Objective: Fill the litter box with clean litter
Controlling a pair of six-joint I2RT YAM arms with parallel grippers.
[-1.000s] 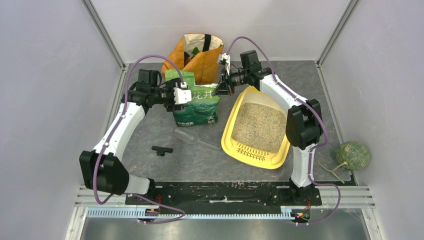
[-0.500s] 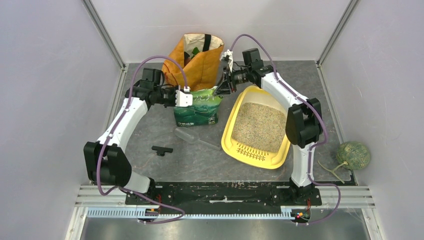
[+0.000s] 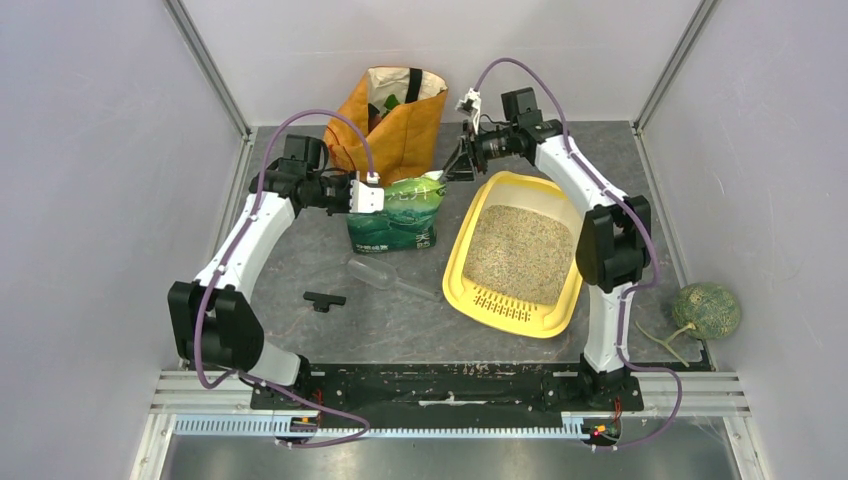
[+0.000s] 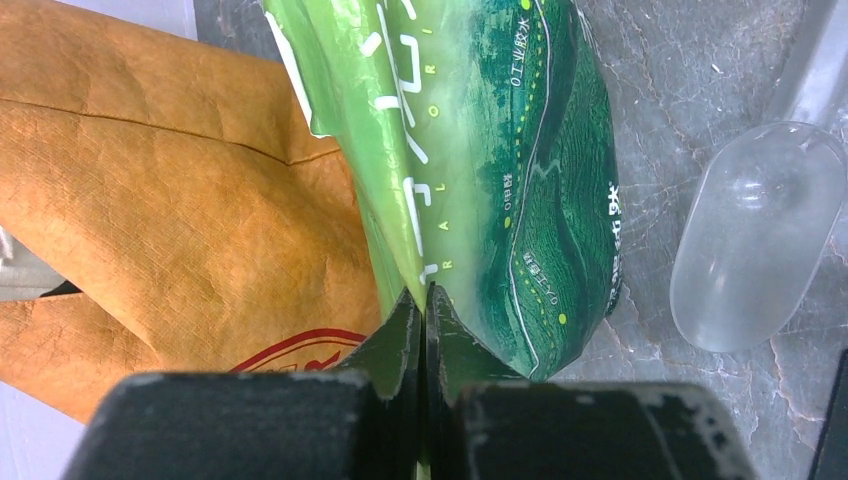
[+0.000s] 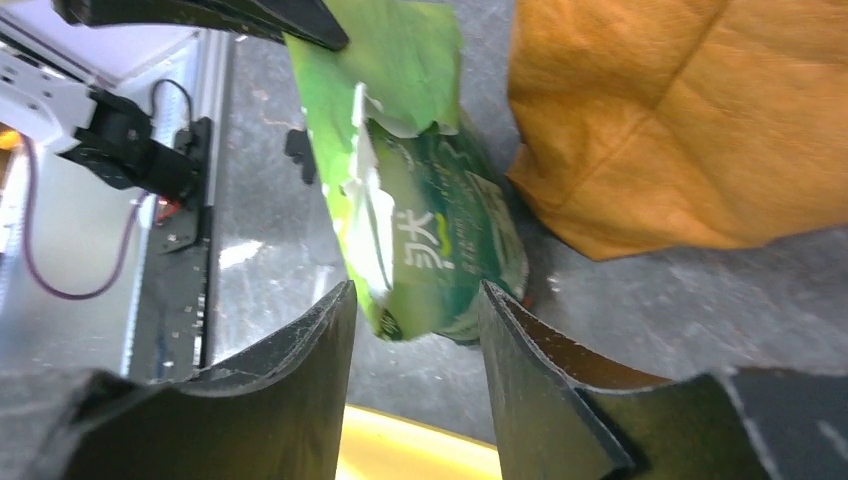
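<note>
The yellow litter box (image 3: 453, 266) on the worktop (image 3: 380, 310) holds beige litter (image 3: 518, 252). Beside it stands the green litter bag (image 3: 395, 222), its top edge pinched tight by the left fingers (image 4: 395, 345). The right fingers (image 5: 310, 360) are spread, empty, near its top.

Top view looks down from above and behind; both close wrist views share the green bag (image 4: 500, 180).

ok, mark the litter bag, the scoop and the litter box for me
green litter bag (image 4: 520, 150): left wrist view, dark printed face.
clear plastic scoop (image 4: 750, 230): left wrist view, bowl.
yellow litter box (image 3: 510, 310): top external view, slotted lip.
</note>
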